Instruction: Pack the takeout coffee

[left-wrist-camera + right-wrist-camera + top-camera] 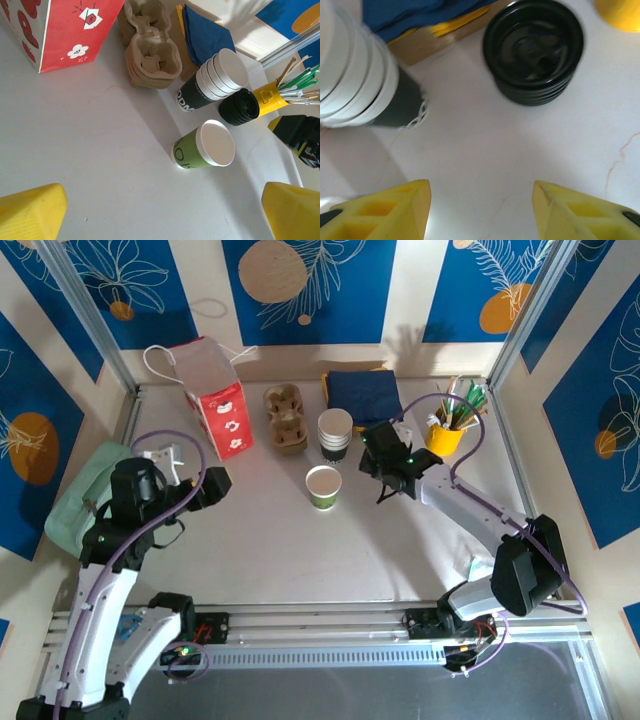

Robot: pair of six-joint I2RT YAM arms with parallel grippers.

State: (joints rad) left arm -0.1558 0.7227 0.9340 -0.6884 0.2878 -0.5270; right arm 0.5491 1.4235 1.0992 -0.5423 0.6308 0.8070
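Green paper cup (323, 486): stood upright mid-table, just in front of the white cup stack (335, 432). Left gripper (212, 486): jaws wide, empty. Right gripper (480, 210): jaws parted, empty, near the black lid stack (534, 50).

Bright, even light from above, with soft shadows and some washout.

In the top view the white counter (260, 540) is evenly lit, and the green cup (323, 487) throws only a faint shadow. The left wrist view shows the blue and orange wall panel clearly at its upper right. The right wrist view is soft: the black lids (534, 50) smear at their edges, the white cup stack (350, 75) glares, and the yellow fingers (390, 210) of the right hand (481, 192) are out of focus.
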